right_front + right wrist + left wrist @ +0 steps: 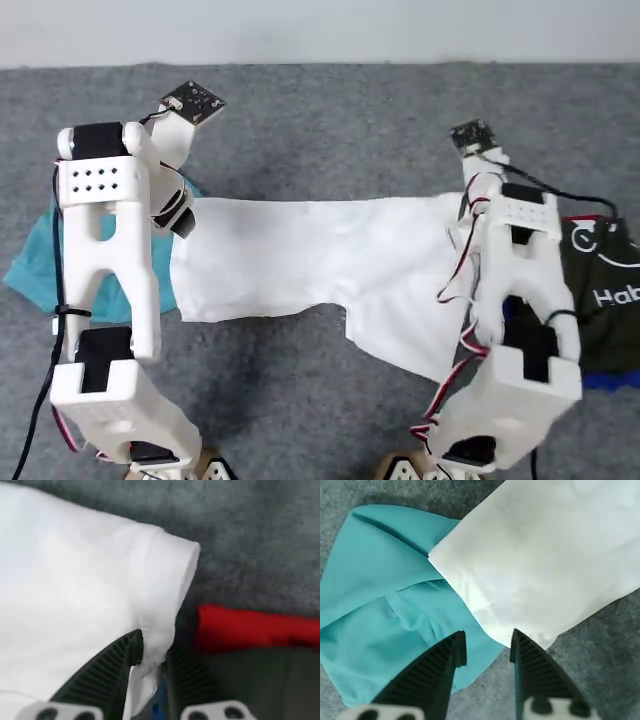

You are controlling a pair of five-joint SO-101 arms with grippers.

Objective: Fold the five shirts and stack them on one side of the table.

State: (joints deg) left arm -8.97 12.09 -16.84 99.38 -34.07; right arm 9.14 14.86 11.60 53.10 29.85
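I judged folding barely begun: right gripper (154, 647) clenched on the white shirt (300, 255), left gripper (487, 640) released just above its other end.

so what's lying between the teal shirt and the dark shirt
The white shirt, spread across the middle of the table, fills the stretch from the teal shirt to the dark shirt; the high view shows it.

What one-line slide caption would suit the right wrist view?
The right gripper pinches the white shirt at its edge, beside a red cloth.
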